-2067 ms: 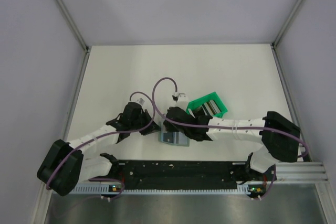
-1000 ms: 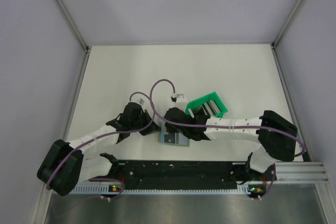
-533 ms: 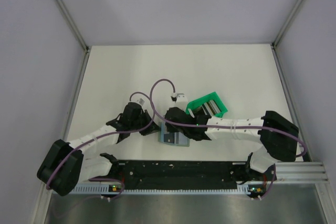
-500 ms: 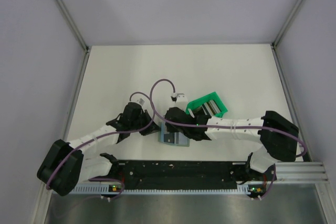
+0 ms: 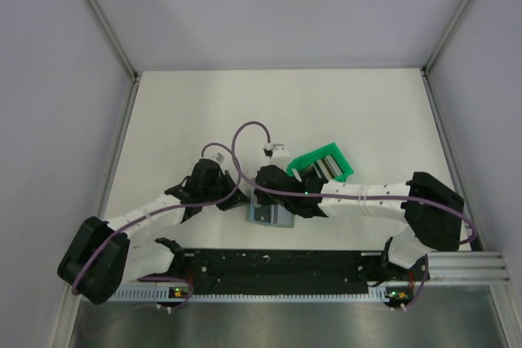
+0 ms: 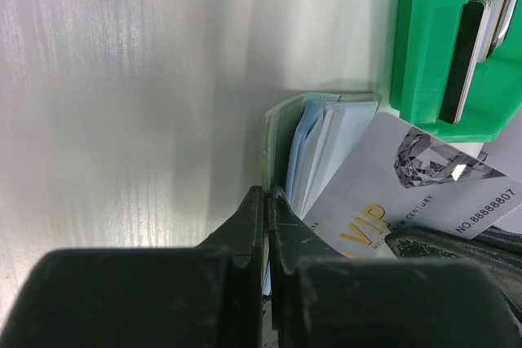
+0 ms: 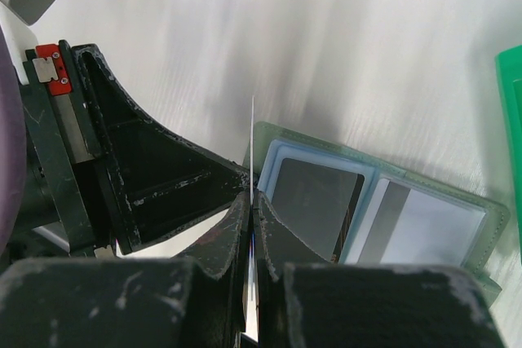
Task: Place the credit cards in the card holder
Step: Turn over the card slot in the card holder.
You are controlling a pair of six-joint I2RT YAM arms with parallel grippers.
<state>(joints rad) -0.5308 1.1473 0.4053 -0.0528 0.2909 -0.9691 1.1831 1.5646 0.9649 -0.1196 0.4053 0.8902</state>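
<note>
The card holder (image 5: 271, 214) lies open near the table's front edge, grey-green with light blue pockets (image 7: 383, 201). My left gripper (image 6: 267, 193) is shut on its left cover edge (image 6: 277, 132). My right gripper (image 7: 251, 195) is shut on a whitish credit card marked VIP (image 6: 391, 193), seen edge-on in the right wrist view (image 7: 252, 140), with its tip at the holder's left pocket. A dark card (image 7: 314, 200) and a grey-and-white card (image 7: 408, 222) sit in the pockets. In the top view the left gripper (image 5: 237, 198) and the right gripper (image 5: 258, 195) meet over the holder.
A bright green open bin (image 5: 324, 164) stands just right of the card holder and holds several upright cards (image 6: 471, 34). The left gripper's black body (image 7: 139, 177) sits close beside the right fingers. A black rail (image 5: 277, 265) runs along the near edge.
My right gripper has stayed over the card holder with the card. The left arm and the holder have not visibly moved.
</note>
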